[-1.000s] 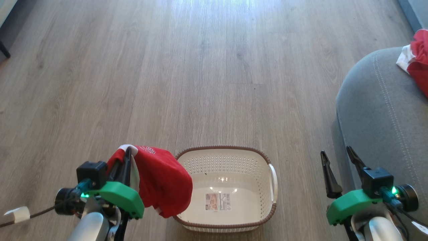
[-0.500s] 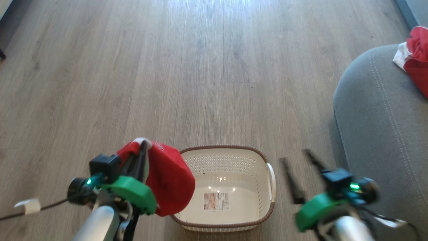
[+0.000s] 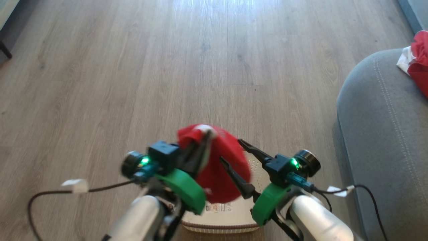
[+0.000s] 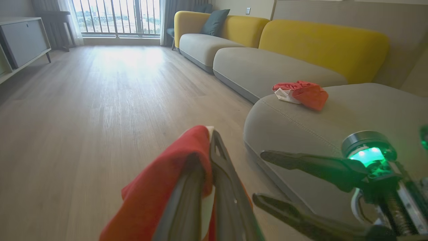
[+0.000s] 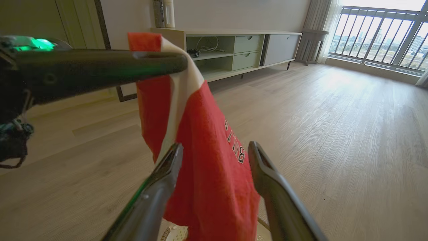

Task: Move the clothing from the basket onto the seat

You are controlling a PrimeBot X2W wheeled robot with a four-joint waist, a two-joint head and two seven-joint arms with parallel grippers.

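Clothing hangs pinched in the closed left tool; the right tool, wide open around it, should close lower down.

The basket stands on the floor. The held garment hangs above the basket, pinched at its top by the left gripper over the basket's left side, while the right gripper, over the basket's right side, points its spread fingers at that garment from close by. The seat lies to the right of the basket, apart from it, and the second garment lies on the seat, right of and beyond the basket.
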